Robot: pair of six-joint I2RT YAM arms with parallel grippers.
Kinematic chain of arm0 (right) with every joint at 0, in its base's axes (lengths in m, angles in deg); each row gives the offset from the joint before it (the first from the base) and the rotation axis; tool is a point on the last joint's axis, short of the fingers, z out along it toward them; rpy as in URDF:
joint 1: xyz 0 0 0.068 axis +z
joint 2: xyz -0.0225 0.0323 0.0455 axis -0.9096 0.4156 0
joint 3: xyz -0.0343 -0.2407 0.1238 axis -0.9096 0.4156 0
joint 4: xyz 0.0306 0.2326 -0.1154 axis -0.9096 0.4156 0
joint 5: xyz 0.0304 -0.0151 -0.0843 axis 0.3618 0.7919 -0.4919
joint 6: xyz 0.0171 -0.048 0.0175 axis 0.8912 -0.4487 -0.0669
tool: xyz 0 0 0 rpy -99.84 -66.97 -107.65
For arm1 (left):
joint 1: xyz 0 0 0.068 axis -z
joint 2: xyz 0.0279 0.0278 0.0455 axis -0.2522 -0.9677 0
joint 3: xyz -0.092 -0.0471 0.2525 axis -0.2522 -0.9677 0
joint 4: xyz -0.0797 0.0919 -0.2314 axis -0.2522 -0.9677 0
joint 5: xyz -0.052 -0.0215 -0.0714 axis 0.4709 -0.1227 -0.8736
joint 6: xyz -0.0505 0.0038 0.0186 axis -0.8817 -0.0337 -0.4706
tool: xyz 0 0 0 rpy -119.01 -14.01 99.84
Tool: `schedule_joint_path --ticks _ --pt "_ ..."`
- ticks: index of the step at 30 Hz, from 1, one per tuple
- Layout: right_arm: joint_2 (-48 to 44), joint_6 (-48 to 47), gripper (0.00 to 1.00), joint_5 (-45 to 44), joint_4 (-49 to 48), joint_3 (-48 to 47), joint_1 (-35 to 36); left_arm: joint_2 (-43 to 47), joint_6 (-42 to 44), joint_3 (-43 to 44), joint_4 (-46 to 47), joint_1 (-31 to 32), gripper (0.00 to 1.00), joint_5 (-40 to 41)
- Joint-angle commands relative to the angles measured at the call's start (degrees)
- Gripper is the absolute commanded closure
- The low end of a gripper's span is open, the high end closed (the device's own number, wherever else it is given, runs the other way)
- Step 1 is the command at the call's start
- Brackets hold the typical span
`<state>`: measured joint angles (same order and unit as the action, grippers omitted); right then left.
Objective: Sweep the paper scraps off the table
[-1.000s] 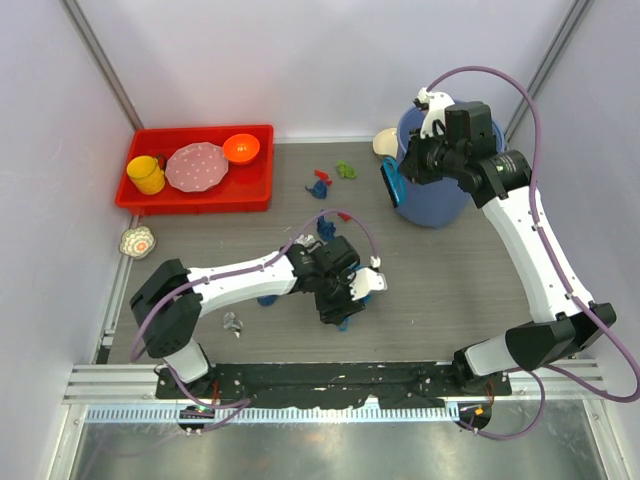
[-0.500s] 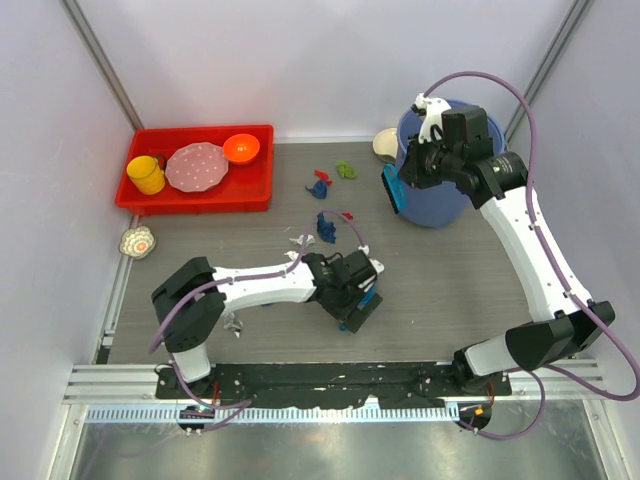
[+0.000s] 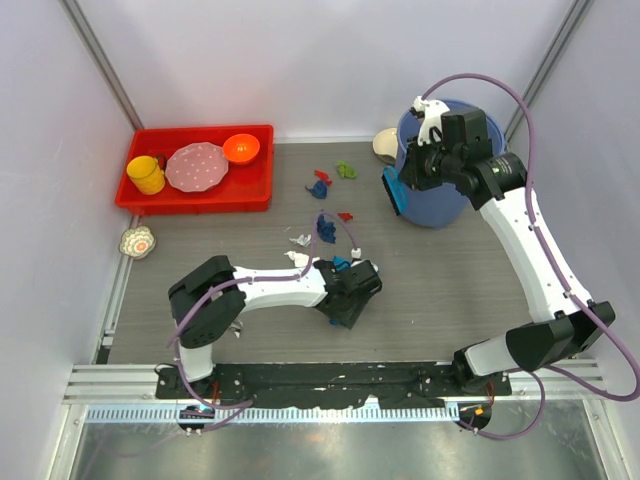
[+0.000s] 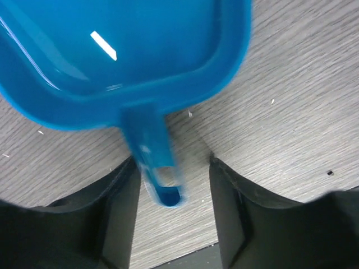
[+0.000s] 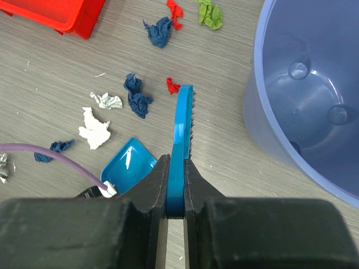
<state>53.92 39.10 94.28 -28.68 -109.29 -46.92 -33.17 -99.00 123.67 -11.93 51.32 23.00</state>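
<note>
Several paper scraps lie on the table (image 3: pixel 450 290): green (image 3: pixel 345 170), blue and red (image 3: pixel 320 185), dark blue (image 3: pixel 326 228), red (image 3: pixel 345 215) and white (image 3: pixel 297 258). The right wrist view shows them too: dark blue (image 5: pixel 136 95), white (image 5: pixel 93 128), silvery (image 5: pixel 106 101). My left gripper (image 3: pixel 350 290) is low over the table. Its jaws stand open on either side of the blue dustpan's handle (image 4: pixel 154 162); the dustpan (image 4: pixel 112 45) lies flat. My right gripper (image 5: pixel 175 168) is shut on the blue brush (image 5: pixel 182 112) and holds it above the table beside the bucket.
A blue bucket (image 3: pixel 440 200) stands at the back right. A red tray (image 3: pixel 190 203) with a yellow cup, a pink plate and an orange bowl is at the back left. A small patterned dish (image 3: pixel 138 241) sits near the left edge. A metal rail runs along the near edge.
My left arm has come down toward the table and its wrist has turned. The dustpan now shows on the far side of the gripper. The right arm has hardly moved.
</note>
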Motion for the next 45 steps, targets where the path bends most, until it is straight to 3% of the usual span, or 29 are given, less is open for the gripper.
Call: schedule_joint_path --ticks 1,2,3,4,5,9,13,17,22,29,31,36,40,43,45 --pt "-3.4 -0.9 0.99 0.6 -1.2 0.0 -0.1 -1.1 -1.6 -0.7 1.8 -0.2 0.54 1.6" --pt "-3.5 -1.0 0.99 0.7 -1.2 0.0 -0.1 -1.2 -1.7 -0.7 1.7 -0.3 0.75 1.6" --pt "-3.7 -1.0 0.99 0.8 -1.4 0.1 -0.1 -1.2 -1.9 -1.1 1.8 -0.5 0.87 1.3" --pt "-3.8 -1.0 0.99 0.8 -1.3 0.2 -0.1 -1.1 -2.3 -1.4 1.9 -0.7 0.97 1.3" --pt "-4.2 -1.0 0.99 0.9 -1.3 0.2 -0.1 -1.1 -2.6 -1.6 2.0 -0.8 1.00 1.3" --pt "-5.1 -0.8 0.99 1.4 -1.5 0.5 -0.1 0.7 -1.8 -2.4 2.4 -1.6 1.00 0.3" --pt "-5.6 0.1 0.99 1.8 -0.7 -0.6 -0.1 4.5 4.4 -1.4 2.0 -2.1 1.00 -1.0" --pt "-6.4 2.7 0.99 2.6 -0.7 -3.5 -0.2 7.0 21.3 2.1 -1.3 -3.8 1.00 -4.3" --pt "-8.8 6.5 0.99 2.1 -3.5 -8.2 0.0 10.5 37.5 7.3 -15.5 -7.8 1.00 -0.5" --pt "-12.8 12.0 0.99 3.8 -11.7 -6.0 2.0 25.5 42.1 4.4 -21.4 -31.2 1.00 -10.0" --pt "-12.4 13.4 0.99 5.6 -13.3 -4.0 4.3 32.4 43.2 4.1 -20.9 -34.1 1.00 -9.9" --pt "-8.4 12.2 0.99 10.5 -19.0 4.2 22.0 39.5 44.8 6.5 -23.9 -46.7 1.00 -8.8" --pt "0.1 10.9 0.99 7.8 -22.2 7.6 34.5 40.9 48.3 4.2 -23.7 -59.9 1.00 -8.8" --pt "7.8 10.1 0.99 9.1 -24.6 8.1 41.0 39.9 50.8 2.5 -22.3 -71.8 1.00 -10.5" --pt "10.4 13.0 0.99 12.6 -31.5 9.8 41.9 38.4 51.7 2.3 -21.9 -79.4 1.00 -13.1"
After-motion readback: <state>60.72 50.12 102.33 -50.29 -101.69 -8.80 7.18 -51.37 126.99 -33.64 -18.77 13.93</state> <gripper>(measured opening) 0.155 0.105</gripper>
